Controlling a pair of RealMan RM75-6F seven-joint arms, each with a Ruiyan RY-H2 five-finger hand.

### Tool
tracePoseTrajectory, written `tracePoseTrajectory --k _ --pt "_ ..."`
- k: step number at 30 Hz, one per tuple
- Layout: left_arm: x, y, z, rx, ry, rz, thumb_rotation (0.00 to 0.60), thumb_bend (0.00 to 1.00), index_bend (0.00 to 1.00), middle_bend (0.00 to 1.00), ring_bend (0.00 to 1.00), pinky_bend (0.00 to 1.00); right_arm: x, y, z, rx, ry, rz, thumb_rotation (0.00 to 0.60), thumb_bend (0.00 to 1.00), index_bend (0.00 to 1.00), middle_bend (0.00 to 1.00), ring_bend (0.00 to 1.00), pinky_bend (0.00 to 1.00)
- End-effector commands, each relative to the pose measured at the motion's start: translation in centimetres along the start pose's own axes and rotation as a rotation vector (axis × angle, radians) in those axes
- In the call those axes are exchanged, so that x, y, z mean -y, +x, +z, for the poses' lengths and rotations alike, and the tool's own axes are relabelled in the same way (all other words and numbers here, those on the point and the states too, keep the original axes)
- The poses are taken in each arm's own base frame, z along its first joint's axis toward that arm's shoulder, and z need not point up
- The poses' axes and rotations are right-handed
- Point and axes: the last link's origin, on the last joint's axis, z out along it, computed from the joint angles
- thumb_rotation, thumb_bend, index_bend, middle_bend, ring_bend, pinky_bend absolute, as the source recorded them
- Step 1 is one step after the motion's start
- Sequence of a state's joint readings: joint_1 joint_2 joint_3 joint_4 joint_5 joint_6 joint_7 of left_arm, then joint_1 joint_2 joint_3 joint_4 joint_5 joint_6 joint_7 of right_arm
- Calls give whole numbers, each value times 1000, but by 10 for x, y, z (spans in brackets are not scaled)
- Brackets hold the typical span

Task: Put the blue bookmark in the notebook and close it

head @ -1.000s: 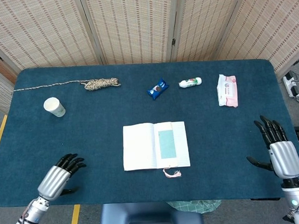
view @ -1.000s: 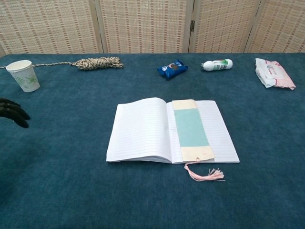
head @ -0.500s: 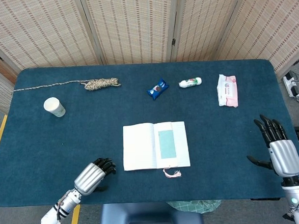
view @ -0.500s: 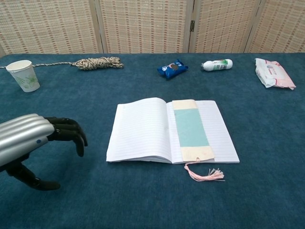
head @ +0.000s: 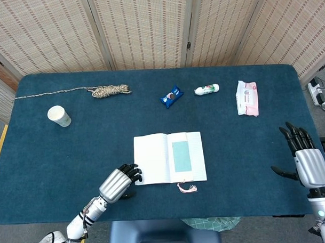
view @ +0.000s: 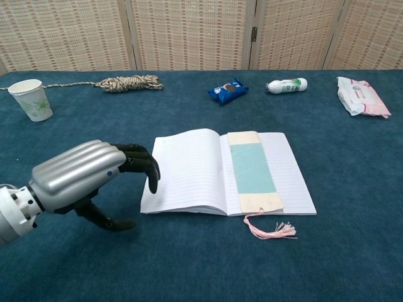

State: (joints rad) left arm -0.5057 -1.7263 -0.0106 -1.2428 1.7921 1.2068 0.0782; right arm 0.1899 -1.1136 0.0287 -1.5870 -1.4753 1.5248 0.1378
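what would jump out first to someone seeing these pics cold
The open notebook in the middle of the dark blue table, with the blue bookmark lying on its right page and a pink tassel trailing off the near edge. Next, the silver left hand, black fingers curled over the notebook's left edge, holding nothing. The right hand hangs open at the table's far right.

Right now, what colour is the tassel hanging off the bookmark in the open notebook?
Pale pink: the bookmark's stringy tassel lies on the dark blue tablecloth below the notebook. Chest view shows it best.
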Motion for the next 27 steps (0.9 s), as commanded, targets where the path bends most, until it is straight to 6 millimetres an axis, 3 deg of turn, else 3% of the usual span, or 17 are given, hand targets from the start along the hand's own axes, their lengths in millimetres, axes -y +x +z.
tracePoseTrajectory --k 1,11,27 --pt "-3 -6 8 8 -9 -7 600 245 475 366 247 345 -2 1 0 3 -7 3 600 76 0 0 0 0" --pt "-10 -16 29 7 -28 16 600 252 479 366 249 345 -4 4 -1 2 -18 14 600 75 0 0 0 0" --pt "-12 -35 45 -27 11 54 600 198 452 364 245 340 -8 9 -2 -1 -38 17 600 79 0 0 0 0"
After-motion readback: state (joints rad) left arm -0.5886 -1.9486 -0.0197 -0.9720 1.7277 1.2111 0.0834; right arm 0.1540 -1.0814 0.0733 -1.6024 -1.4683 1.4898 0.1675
